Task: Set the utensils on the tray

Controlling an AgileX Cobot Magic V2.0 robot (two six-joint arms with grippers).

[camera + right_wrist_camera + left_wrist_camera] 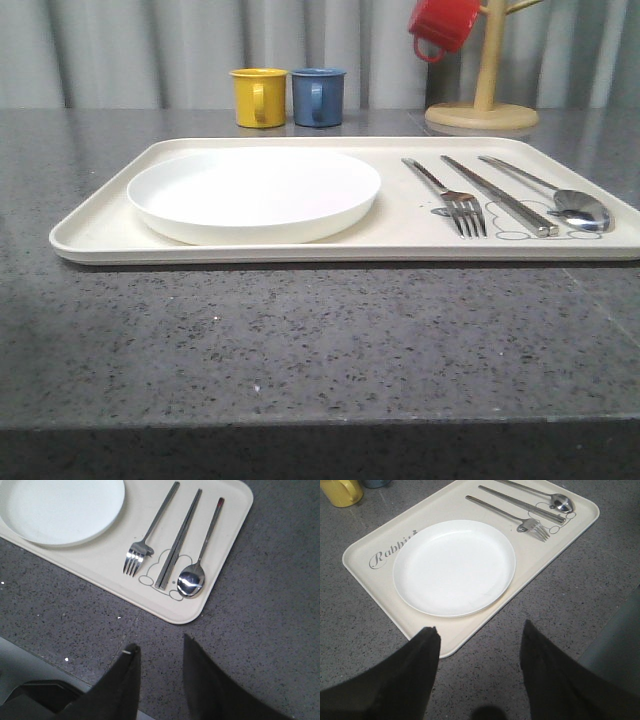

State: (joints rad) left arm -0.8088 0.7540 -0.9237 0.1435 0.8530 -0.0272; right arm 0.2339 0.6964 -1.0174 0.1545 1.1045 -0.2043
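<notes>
- Front view: tray (250,250) lies flat on the grey tabletop (300,350). We find the plate (255,193) on its left half, and the fork (447,196), pair of chopsticks (498,195) and spoon (560,198) side by side on its right half, apart from one another. All four items rest inside the rim, so we judge the placing complete; the step in hand is verification and clearing away. A yellow mug (259,97), a blue mug (318,96) and a red mug (443,24) on its wooden stand stay outside the job.
- Left wrist view: left gripper (480,640) hangs over bare tabletop at the tray's plate-side edge, jaws spread wide and empty. We advise lifting straight up before any sideways travel, so that no finger catches the rim (452,652) and shifts the load.
- Right wrist view: right gripper (161,647) hangs over the tabletop just off the tray corner nearest the spoon, jaws moderately parted, holding nothing. We advise the same vertical exit, keeping clear of that corner (185,617), since the steel pieces will likely slide if the tray is nudged.
</notes>
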